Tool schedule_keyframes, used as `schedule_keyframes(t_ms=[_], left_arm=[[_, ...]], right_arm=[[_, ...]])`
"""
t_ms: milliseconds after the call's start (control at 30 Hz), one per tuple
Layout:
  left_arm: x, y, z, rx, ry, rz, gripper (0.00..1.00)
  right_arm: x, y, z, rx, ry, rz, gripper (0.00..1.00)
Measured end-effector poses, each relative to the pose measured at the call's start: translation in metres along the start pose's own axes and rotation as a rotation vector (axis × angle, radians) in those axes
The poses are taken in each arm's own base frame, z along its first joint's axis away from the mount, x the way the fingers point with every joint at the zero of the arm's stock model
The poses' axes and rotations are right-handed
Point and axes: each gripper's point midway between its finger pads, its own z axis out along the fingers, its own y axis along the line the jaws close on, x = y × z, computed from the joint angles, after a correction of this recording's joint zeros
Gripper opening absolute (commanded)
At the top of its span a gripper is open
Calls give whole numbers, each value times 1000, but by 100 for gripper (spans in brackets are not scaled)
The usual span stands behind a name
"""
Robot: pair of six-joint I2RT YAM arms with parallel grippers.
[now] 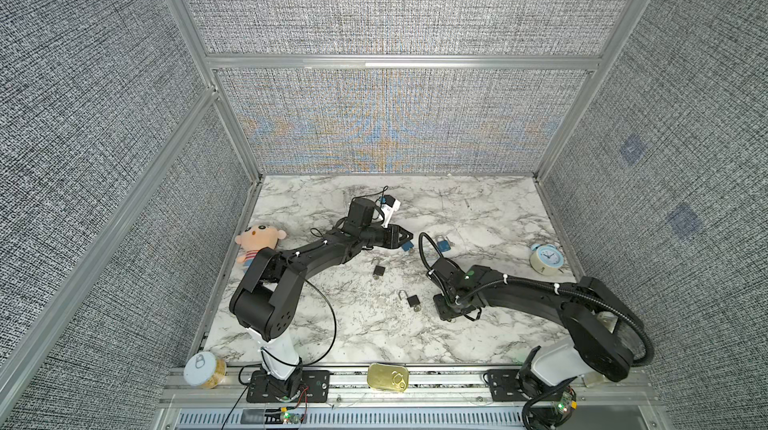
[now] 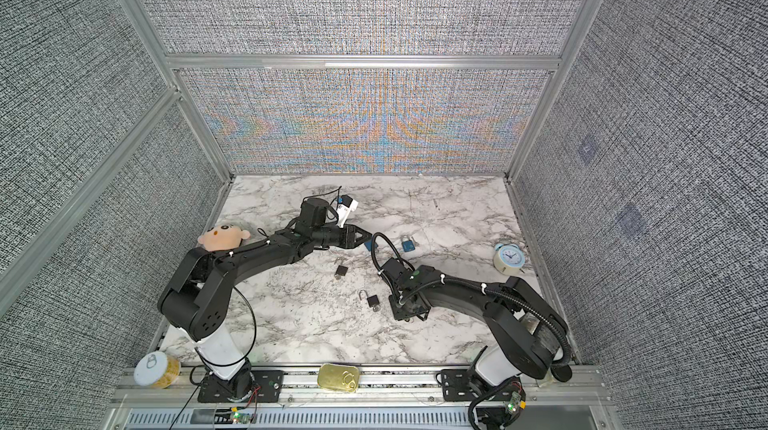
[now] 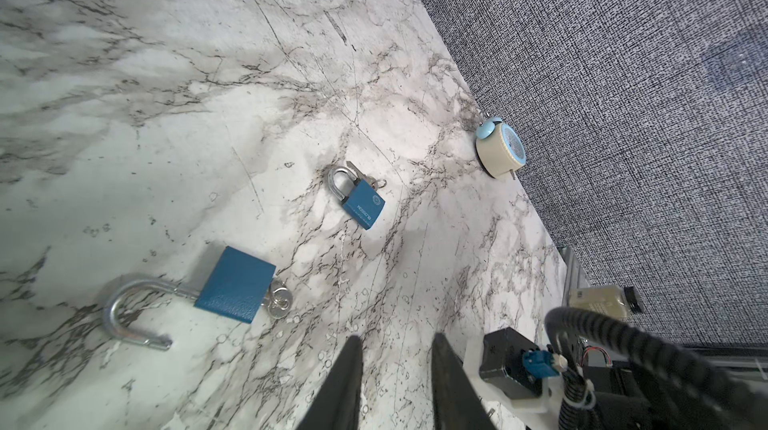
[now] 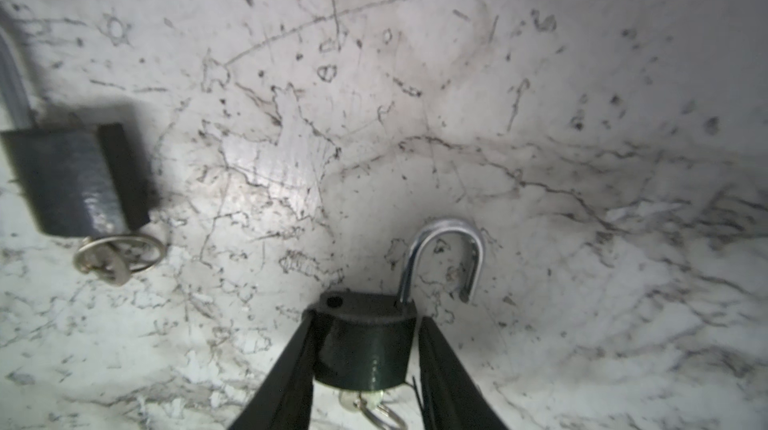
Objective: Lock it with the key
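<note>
A black padlock (image 4: 365, 349) with its shackle (image 4: 449, 253) swung open sits between my right gripper's (image 4: 365, 319) fingers, which are not yet shut on its body; a key on a ring (image 4: 370, 403) sticks out of its underside. In both top views the right wrist (image 1: 455, 303) points down and hides this lock. Another black padlock (image 4: 79, 182) with a key (image 4: 112, 259) lies beside it. My left gripper (image 3: 397, 365) is open and holds nothing. It hovers near a blue padlock (image 3: 235, 284) with an open shackle and a key (image 3: 280, 303).
A second, closed blue padlock (image 3: 365, 203) lies farther right, and a third black padlock (image 1: 378, 269) mid-table. An alarm clock (image 1: 545, 258) stands at the right edge, a plush doll (image 1: 257, 240) at the left. A gold tin (image 1: 387, 377) and a jar (image 1: 203, 369) sit on the front rail.
</note>
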Motion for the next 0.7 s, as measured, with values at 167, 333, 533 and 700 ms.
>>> schedule_keyframes(t_ms=[167, 333, 533, 700], left_arm=[[0, 0, 0, -4, -1, 2, 31], [1, 1, -1, -10, 4, 2, 31], [4, 4, -3, -34, 14, 4, 31], [8, 5, -3, -30, 25, 1, 31]], right_arm=[[0, 2, 1, 30, 0, -22, 36], [-1, 3, 2, 42, 0, -31, 28], [-2, 2, 0, 47, -9, -33, 25], [-15, 6, -13, 31, -58, -35, 24]])
